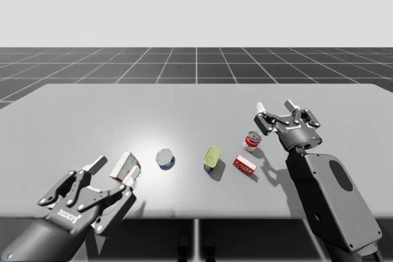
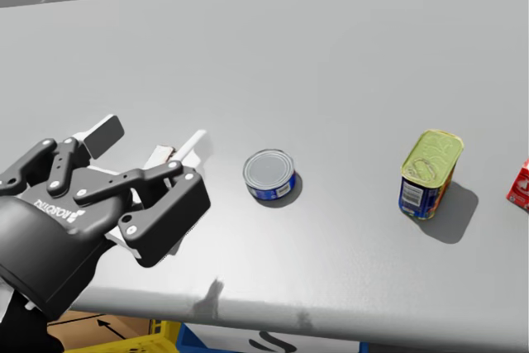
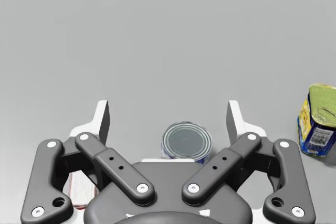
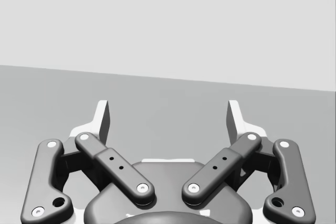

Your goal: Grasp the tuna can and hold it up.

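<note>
Blue-walled and silver-lidded, the tuna can (image 1: 165,159) stands upright on the grey desk (image 1: 184,108), between a white box (image 1: 124,166) and a yellow-green oblong can (image 1: 212,158), apart from both. The robot's left jaws are spread wide and hold nothing. In the left wrist view the tuna can sits ahead of them, roughly centred between the two fingers but untouched. The white box is the likeliest source of trouble, because it lies just under and beside the left jaws. A straight push toward the can could catch the box with a finger and shove it into the can. The can is also low and smooth-sided, so the fingers would probably have to come down close to the desk. If they close too high they may skid over the rim, and if one finger touches first the can could slide off toward the yellow-green can. The right jaws, equally wide and empty, hover near a red-and-white round can (image 1: 252,141) and a red box (image 1: 245,165), well apart from the tuna can, and seem unlikely to interfere.
</note>
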{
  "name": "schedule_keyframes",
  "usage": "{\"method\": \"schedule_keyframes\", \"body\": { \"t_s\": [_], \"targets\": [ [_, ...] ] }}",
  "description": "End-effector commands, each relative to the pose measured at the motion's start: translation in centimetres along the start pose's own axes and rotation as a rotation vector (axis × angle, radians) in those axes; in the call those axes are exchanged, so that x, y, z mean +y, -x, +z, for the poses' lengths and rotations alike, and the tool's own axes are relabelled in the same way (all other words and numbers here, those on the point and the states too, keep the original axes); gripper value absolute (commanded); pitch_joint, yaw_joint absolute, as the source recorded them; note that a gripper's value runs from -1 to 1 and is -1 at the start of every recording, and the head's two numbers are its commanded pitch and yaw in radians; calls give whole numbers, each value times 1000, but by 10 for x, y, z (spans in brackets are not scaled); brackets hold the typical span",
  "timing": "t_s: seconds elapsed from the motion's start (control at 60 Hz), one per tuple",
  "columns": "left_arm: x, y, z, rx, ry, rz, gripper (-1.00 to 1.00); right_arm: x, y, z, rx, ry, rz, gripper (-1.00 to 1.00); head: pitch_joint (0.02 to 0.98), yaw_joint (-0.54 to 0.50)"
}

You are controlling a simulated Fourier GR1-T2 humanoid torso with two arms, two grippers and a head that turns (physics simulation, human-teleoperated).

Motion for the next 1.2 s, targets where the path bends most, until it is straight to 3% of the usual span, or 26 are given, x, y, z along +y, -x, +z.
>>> {"method": "schedule_keyframes", "body": {
  "t_s": [0.017,0.05,0.083,0.15,0.317,0.55,0.817,1.2],
  "targets": [
    [-23,34,13,77,43,-6,-1000,-1,0,0,-2,1,0,-1000,851,229],
    [-25,39,14,79,51,-11,-1000,-1,0,0,-4,2,-1,-1000,852,228],
    [-27,44,13,93,55,15,-1000,-1,-1,0,-7,4,1,-1000,852,226],
    [-32,55,12,95,59,-3,-1000,-2,-1,0,-33,32,27,-1000,855,224],
    [-40,82,-8,127,30,8,-1000,-3,-2,0,-32,31,15,-1000,854,228],
    [-38,99,-44,144,-15,20,-1000,-5,-2,0,-31,32,10,-1000,855,228],
    [-35,107,-84,154,-71,51,-1000,-6,-2,0,-29,33,6,-1000,857,221],
    [-42,109,-117,169,-88,27,-1000,-7,-3,1,-30,35,2,-1000,858,210]
  ]
}}
